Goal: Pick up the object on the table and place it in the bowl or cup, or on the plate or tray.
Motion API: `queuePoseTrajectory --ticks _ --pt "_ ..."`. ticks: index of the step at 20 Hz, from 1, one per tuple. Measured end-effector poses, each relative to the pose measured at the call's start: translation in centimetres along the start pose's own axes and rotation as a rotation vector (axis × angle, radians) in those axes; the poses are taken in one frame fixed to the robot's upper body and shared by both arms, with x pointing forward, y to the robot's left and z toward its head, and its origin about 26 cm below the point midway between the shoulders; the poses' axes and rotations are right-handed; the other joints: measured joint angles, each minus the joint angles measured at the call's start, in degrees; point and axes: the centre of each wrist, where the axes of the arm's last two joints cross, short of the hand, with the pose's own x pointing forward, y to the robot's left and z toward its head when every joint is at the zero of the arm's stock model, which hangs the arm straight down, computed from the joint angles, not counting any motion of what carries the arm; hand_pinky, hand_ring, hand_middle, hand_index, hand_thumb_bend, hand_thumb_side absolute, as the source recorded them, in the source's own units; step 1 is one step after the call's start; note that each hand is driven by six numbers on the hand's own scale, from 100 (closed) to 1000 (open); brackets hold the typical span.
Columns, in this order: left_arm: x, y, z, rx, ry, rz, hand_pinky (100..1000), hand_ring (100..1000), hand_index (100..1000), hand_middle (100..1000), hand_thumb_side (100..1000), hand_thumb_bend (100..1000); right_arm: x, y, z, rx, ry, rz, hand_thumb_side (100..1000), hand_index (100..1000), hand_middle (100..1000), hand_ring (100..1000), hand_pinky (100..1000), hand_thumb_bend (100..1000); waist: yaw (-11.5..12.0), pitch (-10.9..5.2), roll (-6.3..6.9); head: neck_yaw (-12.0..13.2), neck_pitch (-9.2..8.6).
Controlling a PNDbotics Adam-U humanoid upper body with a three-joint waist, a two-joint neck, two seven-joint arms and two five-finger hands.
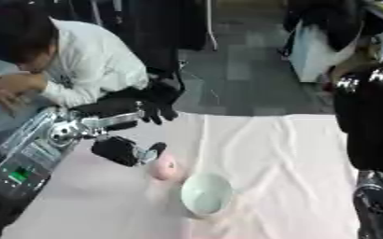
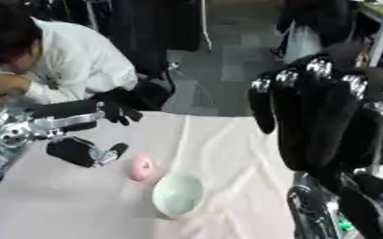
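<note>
A pink object (image 1: 163, 167) is lying on the desk (image 1: 285, 154), which is covered by a pale pinkish cloth with soft creases. Its exact kind cannot be made out; it is showing only as a small rounded pink shape. Just near and right of it, a pale green bowl (image 1: 205, 193) is sitting upright on the cloth, close beside the object, though contact between them cannot be told.

The left hand (image 1: 123, 150) is reaching in from the left, its black palm hovering just left of the pink object. Its fingers are partly spread toward the object and are not closing round anything; no fingertip is touching the pink shape.

The right hand (image 2: 325, 114) is hanging very close to the camera on the right side, fingers pointing down and relaxed, holding nothing, well apart from the bowl.

At the left edge, a grey device (image 1: 23, 163) with a small green display is part of the left arm. No writing or brand is readable anywhere.
</note>
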Motion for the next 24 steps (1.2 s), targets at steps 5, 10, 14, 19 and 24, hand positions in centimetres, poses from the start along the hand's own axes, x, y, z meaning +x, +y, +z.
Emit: queuePoseTrajectory --ticks 5,10,14,19,24 --pt "-1.3 0.4 -1.2 -0.134 0.049 -0.085 969 953 1000 969 386 939 0.0 0.0 0.2 -0.005 0.004 -0.004 663 243 100 100 100 703 -0.03 -0.10 0.00 0.05 0.00" --pt "-2.4 0.9 -1.8 -0.210 0.075 -0.224 1000 1000 1000 996 501 1000 0.0 0.1 0.2 -0.002 0.007 -0.014 664 242 100 100 100 698 -0.03 -0.10 0.02 0.07 0.00" --pt "-3.2 1.5 -2.1 -0.211 0.085 -0.317 996 996 1000 980 529 1000 0.0 0.1 0.2 -0.002 0.007 -0.015 663 243 100 100 100 694 -0.02 -0.10 0.02 0.34 0.10" --pt "-4.3 1.8 -2.7 -0.159 0.058 -0.395 983 986 1000 984 523 1000 0.0 0.1 0.2 -0.001 0.008 -0.019 664 244 100 100 100 684 -0.05 -0.10 0.02 0.51 0.18" --pt "-4.7 2.0 -3.5 -0.134 0.018 -0.459 978 983 1000 981 617 1000 -0.1 0.2 0.2 0.000 0.010 -0.024 659 246 100 100 100 681 -0.36 -0.10 0.05 0.86 0.16"
